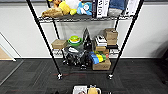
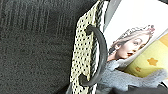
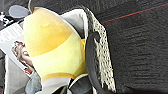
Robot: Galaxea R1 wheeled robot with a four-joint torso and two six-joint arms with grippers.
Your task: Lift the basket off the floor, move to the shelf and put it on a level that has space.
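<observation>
- Woven cream basket (image 1: pixel 87 90), chequered, curved dark handle (image 2: pixel 100 55), sits at six o'clock on charcoal carpet (image 1: pixel 140 75).
- Black wire shelf (image 1: pixel 82 18) at twelve o'clock.
- How far either claw is open: cannot tell.

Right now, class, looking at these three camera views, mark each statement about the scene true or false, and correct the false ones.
1. The shelf has castor wheels standing on the floor. True.
2. The basket is empty. False: it holds a magazine and a yellow plush toy.
3. The basket has a dark loop handle on its end. True.
4. The plush toys sit on the rack's bottom tier. False: they are on an upper tier, above the cardboard boxes.
5. The floor is pale wood. False: dark carpet.
</observation>
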